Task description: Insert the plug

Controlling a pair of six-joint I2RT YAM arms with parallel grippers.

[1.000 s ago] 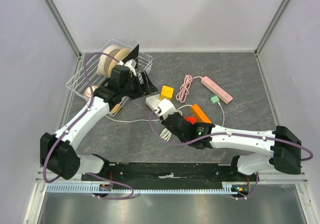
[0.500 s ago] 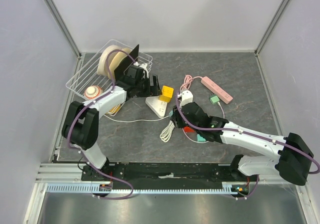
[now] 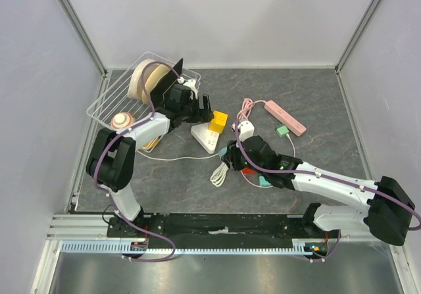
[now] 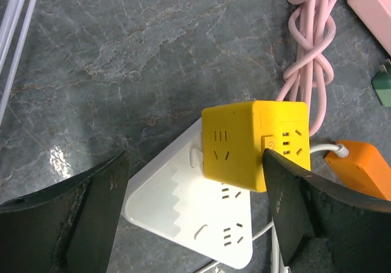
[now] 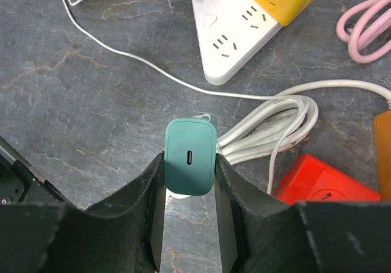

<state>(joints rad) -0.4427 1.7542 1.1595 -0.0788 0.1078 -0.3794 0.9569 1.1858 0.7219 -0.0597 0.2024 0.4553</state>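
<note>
Over the white strip (image 4: pixel 177 209), left tool (image 4: pixel 195 181) gapes wide, empty; right tool (image 5: pixel 189 154), angled down, pinches green plug (image 5: pixel 190 169).

Your light is bright and even, coming from overhead, and shadows are short and soft. In the left wrist view, glare whitens the grey table (image 4: pixel 122 59) at 8 o'clock, and the fingers (image 4: pixel 91 212) of the left gripper (image 4: pixel 194 163) read as near-black, grainy masses along the bottom. In the right wrist view the green plug (image 5: pixel 190 157) is crisp, with a pale glare spot on the table at 6 o'clock just beneath it. The top view is sharp throughout.
</note>
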